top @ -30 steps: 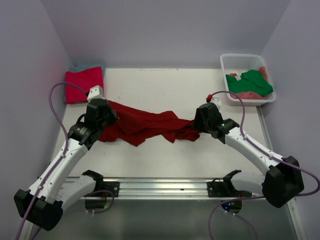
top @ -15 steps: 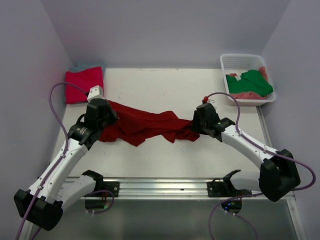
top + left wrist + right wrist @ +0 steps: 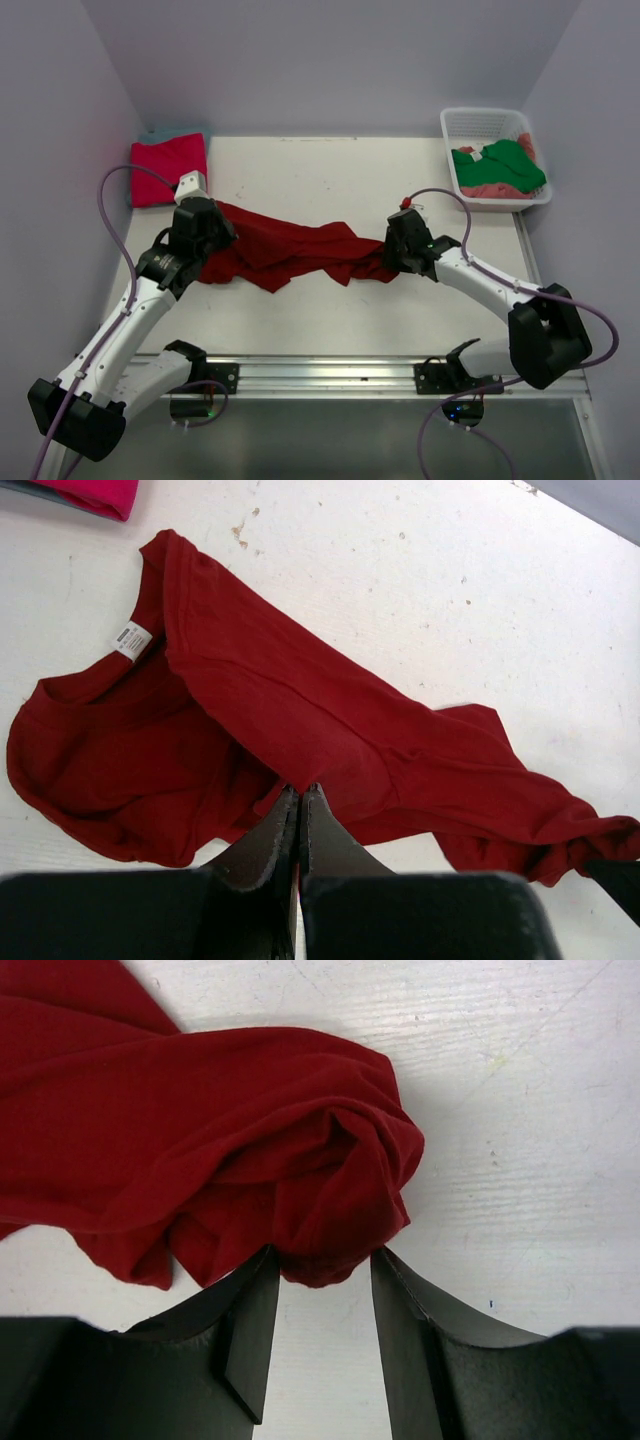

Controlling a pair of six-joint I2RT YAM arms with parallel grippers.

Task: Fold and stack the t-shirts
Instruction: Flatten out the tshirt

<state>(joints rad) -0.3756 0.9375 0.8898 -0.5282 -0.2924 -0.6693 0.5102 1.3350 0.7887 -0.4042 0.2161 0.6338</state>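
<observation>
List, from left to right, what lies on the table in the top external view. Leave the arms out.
folded magenta-pink cloth t-shirt → crumpled dark red cloth t-shirt → white plastic lattice basket

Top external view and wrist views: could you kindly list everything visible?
dark red t-shirt: one, dark red, crumpled mid-table between the grippers
magenta-pink t-shirt: one, pink, folded, far left corner
teal t-shirt: one, teal, edge showing under the pink one
basket: one, white, far right corner
green t-shirt: one, green, in the basket
salmon-pink t-shirt: one, salmon, under the green one
table: one, white, under everything
left gripper: one, black, shut on the dark red t-shirt
right gripper: one, black, open around its bunched end
</observation>
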